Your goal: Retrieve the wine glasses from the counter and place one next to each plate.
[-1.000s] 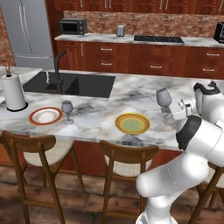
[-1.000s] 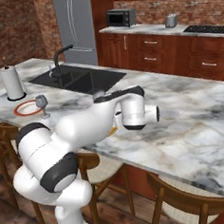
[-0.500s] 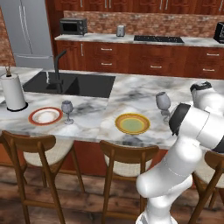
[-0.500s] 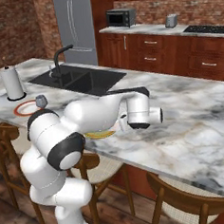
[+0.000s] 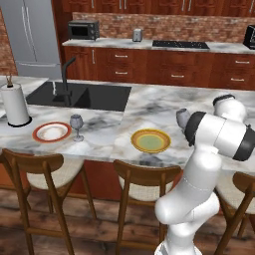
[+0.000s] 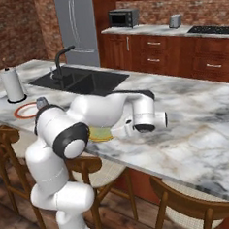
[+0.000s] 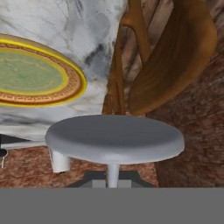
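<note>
We see the gripper [image 6: 118, 131] clamped shut on a glass [image 5: 182, 118] by its stem, held over the countertop just beside the yellow plate [image 5: 151, 141]. Another glass [image 5: 76, 121] stands touching-close beside the red plate [image 5: 52, 132] near the front edge.

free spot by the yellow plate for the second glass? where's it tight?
Bare marble right of the yellow plate, toward the arm, and behind it up to the sink. Crowded at the left end: orange plate, standing glass, paper towel roll.
</note>
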Available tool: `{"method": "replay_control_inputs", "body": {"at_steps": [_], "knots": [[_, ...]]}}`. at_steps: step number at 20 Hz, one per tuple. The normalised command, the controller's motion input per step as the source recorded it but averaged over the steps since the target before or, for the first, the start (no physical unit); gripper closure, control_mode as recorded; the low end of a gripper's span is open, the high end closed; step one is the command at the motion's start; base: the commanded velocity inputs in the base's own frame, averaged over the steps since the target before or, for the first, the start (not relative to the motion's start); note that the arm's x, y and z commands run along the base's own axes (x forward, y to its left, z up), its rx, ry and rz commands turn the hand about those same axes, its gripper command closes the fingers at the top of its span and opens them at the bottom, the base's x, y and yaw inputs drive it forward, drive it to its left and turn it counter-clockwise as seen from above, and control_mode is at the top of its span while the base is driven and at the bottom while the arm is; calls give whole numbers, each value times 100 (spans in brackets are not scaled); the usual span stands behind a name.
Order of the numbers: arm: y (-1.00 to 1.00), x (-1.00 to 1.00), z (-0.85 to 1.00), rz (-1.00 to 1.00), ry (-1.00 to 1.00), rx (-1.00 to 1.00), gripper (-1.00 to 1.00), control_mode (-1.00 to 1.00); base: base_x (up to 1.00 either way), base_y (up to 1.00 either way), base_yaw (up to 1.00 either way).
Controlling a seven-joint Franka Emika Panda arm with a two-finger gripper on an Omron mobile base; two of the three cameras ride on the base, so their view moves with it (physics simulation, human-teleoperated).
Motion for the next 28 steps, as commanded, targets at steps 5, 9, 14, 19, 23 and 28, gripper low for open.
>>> {"method": "replay_control_inputs", "body": {"at_steps": [5,9,14,19,23,28], "knots": [[0,0,-28,3,-2,0,100,-100,0,0,0],[0,11,-25,1,-4,0,100,-100,0,0,0],[0,35,-28,0,-2,0,100,-100,0,0,0],[0,39,-26,2,-4,0,100,-100,0,0,0],[0,40,-31,3,0,0,100,-100,0,0,0],[0,35,-33,4,0,0,100,-100,0,0,0]]}}
